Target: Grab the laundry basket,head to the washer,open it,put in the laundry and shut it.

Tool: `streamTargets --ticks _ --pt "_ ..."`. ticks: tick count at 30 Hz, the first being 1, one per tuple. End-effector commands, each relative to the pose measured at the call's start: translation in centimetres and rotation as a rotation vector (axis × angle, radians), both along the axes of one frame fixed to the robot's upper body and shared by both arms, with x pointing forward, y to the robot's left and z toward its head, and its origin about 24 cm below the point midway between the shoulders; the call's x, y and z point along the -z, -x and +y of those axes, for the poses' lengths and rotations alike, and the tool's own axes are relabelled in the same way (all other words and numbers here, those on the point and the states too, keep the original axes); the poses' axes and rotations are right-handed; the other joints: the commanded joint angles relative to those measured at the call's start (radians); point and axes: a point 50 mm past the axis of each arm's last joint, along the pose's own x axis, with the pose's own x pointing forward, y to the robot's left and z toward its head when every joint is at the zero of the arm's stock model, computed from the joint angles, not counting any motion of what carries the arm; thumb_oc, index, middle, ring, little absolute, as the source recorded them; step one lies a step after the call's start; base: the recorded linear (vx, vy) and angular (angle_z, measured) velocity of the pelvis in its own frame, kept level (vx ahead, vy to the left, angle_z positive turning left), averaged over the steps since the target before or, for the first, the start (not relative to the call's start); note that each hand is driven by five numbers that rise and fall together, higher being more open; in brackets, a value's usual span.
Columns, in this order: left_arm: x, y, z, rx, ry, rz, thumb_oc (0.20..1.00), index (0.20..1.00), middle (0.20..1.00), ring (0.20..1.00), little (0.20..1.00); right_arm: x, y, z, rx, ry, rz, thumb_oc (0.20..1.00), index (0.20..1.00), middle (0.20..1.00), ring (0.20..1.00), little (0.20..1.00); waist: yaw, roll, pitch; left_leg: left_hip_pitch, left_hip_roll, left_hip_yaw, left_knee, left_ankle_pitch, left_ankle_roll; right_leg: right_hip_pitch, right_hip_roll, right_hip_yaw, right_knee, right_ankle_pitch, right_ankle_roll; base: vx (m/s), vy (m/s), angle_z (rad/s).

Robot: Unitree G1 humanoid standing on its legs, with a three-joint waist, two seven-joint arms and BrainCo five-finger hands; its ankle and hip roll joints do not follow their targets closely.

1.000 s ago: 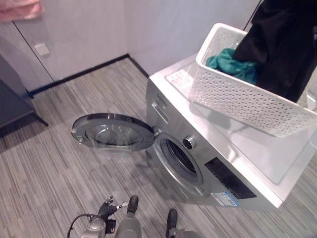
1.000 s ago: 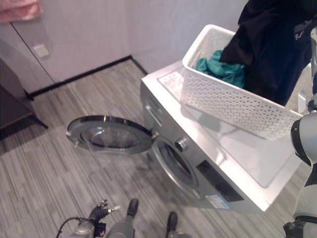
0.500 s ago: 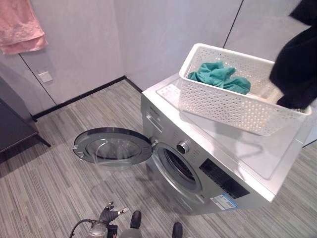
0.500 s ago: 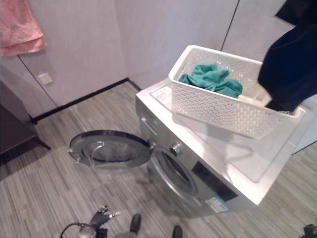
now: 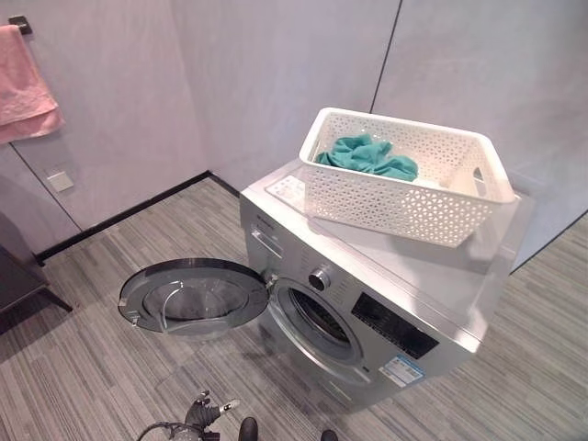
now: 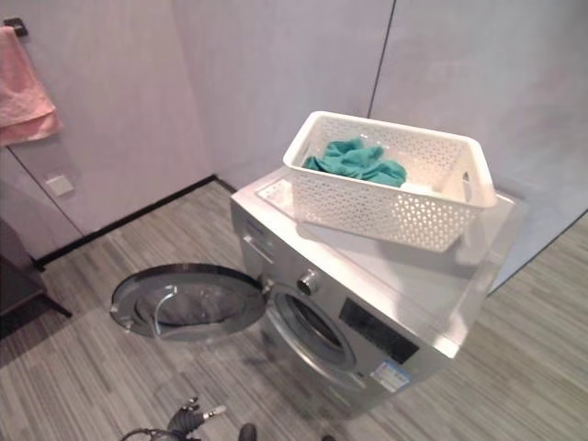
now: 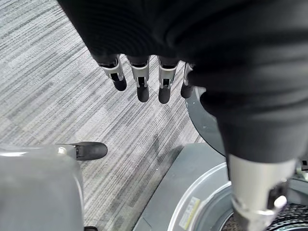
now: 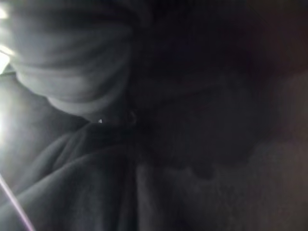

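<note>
The silver washer (image 5: 386, 312) stands against the wall. Its round door (image 5: 193, 296) is swung wide open to the left, and the drum opening (image 5: 317, 317) is dark. On its top rests the white perforated laundry basket (image 5: 404, 184), with a teal cloth (image 5: 366, 154) lying in its far left end. My left hand (image 7: 143, 82) hangs over the striped floor beside the washer's front (image 7: 168, 192), open and holding nothing. In the right wrist view a dark garment (image 8: 168, 144) lies right up against the camera.
A pink towel (image 5: 23, 83) hangs on the wall at the upper left. Dark furniture (image 5: 14, 280) stands at the left edge. Striped grey floor (image 5: 83, 367) stretches in front of the open door and to the washer's right.
The camera has pulled back and up. The dark garment that hung over the basket's right end has risen out of both eye views. The teal cloth stays in the basket.
</note>
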Motion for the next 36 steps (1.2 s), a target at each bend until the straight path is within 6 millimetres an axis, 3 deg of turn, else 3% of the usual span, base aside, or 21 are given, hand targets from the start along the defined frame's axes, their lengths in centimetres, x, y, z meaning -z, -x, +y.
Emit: streamTargets --ticks 1,6,7,9,11,12,18,19,20,22,23,25,26,29,31,33,35,36 --pt "-0.9 -2.0 1.6 -0.017 -0.052 -0.069 1.000 1.000 1.000 1.000 1.000 -1.5 2.3 0.4 0.015 0.073 -0.120 0.200 0.200 0.200 0.200 0.200 -0.001 -0.076 0.025 0.073 0.058 -0.002 0.006 -0.134 -0.038 0.087 -0.081 0.019 0.029 -0.112 0.078 0.02 0.018 -0.50" --pt "-0.7 -2.0 0.0 -0.041 0.010 -0.080 1.000 1.000 1.000 1.000 1.000 3.5 0.3 0.1 -0.091 0.078 -0.069 0.200 0.200 0.200 0.200 0.200 -0.035 -0.034 0.041 0.080 0.057 0.024 0.006 -0.131 -0.029 0.072 -0.083 0.044 0.037 -0.103 0.078 -0.01 0.014 -0.23" --pt "-0.7 -1.9 0.1 -0.038 0.006 -0.078 1.000 1.000 1.000 1.000 1.000 5.9 -0.1 -0.7 -0.092 0.055 -0.042 0.200 0.200 0.200 0.200 0.200 -0.041 -0.038 0.041 0.080 0.057 0.025 0.005 -0.131 -0.028 0.071 -0.083 0.046 0.036 -0.103 0.077 -0.03 0.003 -0.06" --pt "-0.6 -1.9 -0.3 -0.031 0.013 -0.077 1.000 1.000 1.000 1.000 1.000 8.7 -0.5 -1.3 -0.105 0.025 -0.005 0.200 0.200 0.200 0.200 0.200 -0.052 -0.029 0.046 0.081 0.054 0.027 0.005 -0.133 -0.025 0.070 -0.085 0.047 0.036 -0.103 0.078 0.00 -0.002 -0.08" --pt "-0.7 -2.0 -0.5 -0.020 0.013 -0.083 1.000 1.000 1.000 1.000 1.000 14.1 -0.3 -2.4 -0.110 -0.029 0.060 0.200 0.200 0.200 0.200 0.200 -0.058 -0.027 0.051 0.080 0.049 0.025 0.005 -0.135 -0.022 0.071 -0.088 0.042 0.037 -0.103 0.077 0.00 0.000 0.00" --pt "-0.7 -2.0 -0.3 -0.013 0.007 -0.082 1.000 1.000 1.000 1.000 1.000 14.5 0.1 -2.7 -0.103 -0.036 0.062 0.200 0.200 0.200 0.200 0.200 -0.053 -0.033 0.050 0.079 0.050 0.023 0.005 -0.135 -0.022 0.072 -0.088 0.040 0.037 -0.103 0.077 0.00 0.000 0.00" --pt "-1.4 -3.1 -0.3 0.017 -0.001 -0.145 1.000 1.000 1.000 1.000 1.000 24.6 2.1 -2.9 -0.140 -0.178 0.216 0.200 0.200 0.200 0.200 0.200 -0.060 -0.019 0.058 0.079 0.044 0.022 0.005 -0.137 -0.017 0.076 -0.095 0.033 0.040 -0.105 0.075 0.00 -0.003 0.03" --pt "-1.4 -3.1 -0.2 0.021 -0.004 -0.143 1.000 1.000 1.000 1.000 1.000 24.7 2.3 -2.9 -0.137 -0.181 0.217 0.200 0.200 0.200 0.200 0.200 -0.058 -0.022 0.057 0.079 0.044 0.022 0.005 -0.137 -0.017 0.076 -0.095 0.032 0.040 -0.105 0.075 0.00 -0.010 0.06" --pt "-1.9 -3.7 -0.2 0.031 -0.003 -0.176 1.000 1.000 1.000 1.000 1.000 26.4 2.6 -2.7 -0.158 -0.217 0.248 0.200 0.200 0.200 0.200 0.200 -0.060 -0.020 0.059 0.079 0.044 0.021 0.005 -0.137 -0.016 0.076 -0.096 0.032 0.042 -0.106 0.074 0.00 0.000 0.00" --pt "-3.0 -5.0 -0.1 0.081 -0.006 -0.257 1.000 1.000 1.000 1.000 1.000 31.5 3.1 -0.8 -0.260 -0.335 0.370 0.200 0.200 0.200 0.200 0.200 -0.072 -0.014 0.063 0.081 0.045 0.024 0.006 -0.135 -0.015 0.074 -0.096 0.034 0.048 -0.111 0.073 0.00 0.000 0.00" --pt "-3.3 -5.4 -0.1 0.096 -0.012 -0.271 1.000 1.000 1.000 1.000 1.000 32.9 2.9 0.0 -0.311 -0.384 0.400 0.200 0.200 0.200 0.200 0.200 -0.077 -0.012 0.065 0.082 0.046 0.026 0.006 -0.134 -0.015 0.073 -0.096 0.036 0.049 -0.113 0.072 -0.01 -0.007 0.04" --pt "-3.6 -5.7 0.0 0.109 -0.015 -0.289 1.000 1.000 1.000 1.000 1.000 34.1 2.8 1.0 -0.359 -0.410 0.439 0.200 0.200 0.200 0.200 0.200 -0.081 -0.011 0.067 0.083 0.046 0.028 0.006 -0.133 -0.015 0.071 -0.096 0.038 0.052 -0.114 0.072 -0.01 -0.003 -0.02" --pt "-4.0 -6.1 0.0 0.129 -0.016 -0.311 1.000 1.000 1.000 1.000 1.000 36.5 2.5 2.9 -0.456 -0.471 0.530 0.200 0.200 0.200 0.200 0.200 -0.088 -0.007 0.074 0.083 0.048 0.033 0.007 -0.130 -0.015 0.066 -0.096 0.042 0.055 -0.114 0.072 0.01 -0.002 -0.03" --pt "-4.1 -6.2 0.1 0.169 -0.041 -0.306 1.000 1.000 1.000 1.000 1.000 39.7 2.7 5.0 -0.565 -0.564 0.652 0.200 0.200 0.200 0.200 0.200 -0.099 -0.006 0.079 0.090 0.050 0.041 0.006 -0.137 -0.017 0.068 -0.097 0.043 0.057 -0.120 0.072 0.00 0.000 0.00" --pt "-4.1 -6.3 0.2 0.172 -0.048 -0.307 1.000 1.000 1.000 1.000 1.000 40.7 2.8 5.5 -0.589 -0.605 0.679 0.200 0.200 0.200 0.200 0.200 -0.100 -0.007 0.079 0.090 0.050 0.043 0.005 -0.136 -0.018 0.066 -0.097 0.043 0.056 -0.119 0.073 -0.01 -0.006 -0.02" --pt "-4.0 -6.1 0.4 0.169 -0.053 -0.294 1.000 1.000 1.000 1.000 1.000 43.7 3.9 7.0 -0.644 -0.709 0.784 0.200 0.200 0.200 0.200 0.200 -0.106 -0.007 0.084 0.089 0.050 0.048 0.004 -0.131 -0.021 0.063 -0.098 0.041 0.056 -0.117 0.074 -0.02 -0.017 -0.04" --pt "-3.9 -6.0 0.5 0.162 -0.053 -0.288 1.000 1.000 1.000 1.000 1.000 44.4 4.3 7.3 -0.655 -0.733 0.810 0.200 0.200 0.200 0.200 0.200 -0.109 -0.007 0.084 0.089 0.051 0.049 0.004 -0.130 -0.022 0.061 -0.098 0.041 0.057 -0.117 0.074 0.00 0.000 0.00" --pt "-3.5 -5.6 0.8 0.145 -0.052 -0.264 1.000 1.000 1.000 1.000 1.000 45.8 5.5 7.9 -0.674 -0.777 0.882 0.200 0.200 0.200 0.200 0.200 -0.115 -0.009 0.085 0.088 0.053 0.052 0.004 -0.128 -0.024 0.058 -0.097 0.041 0.062 -0.117 0.074 0.00 0.000 0.00"
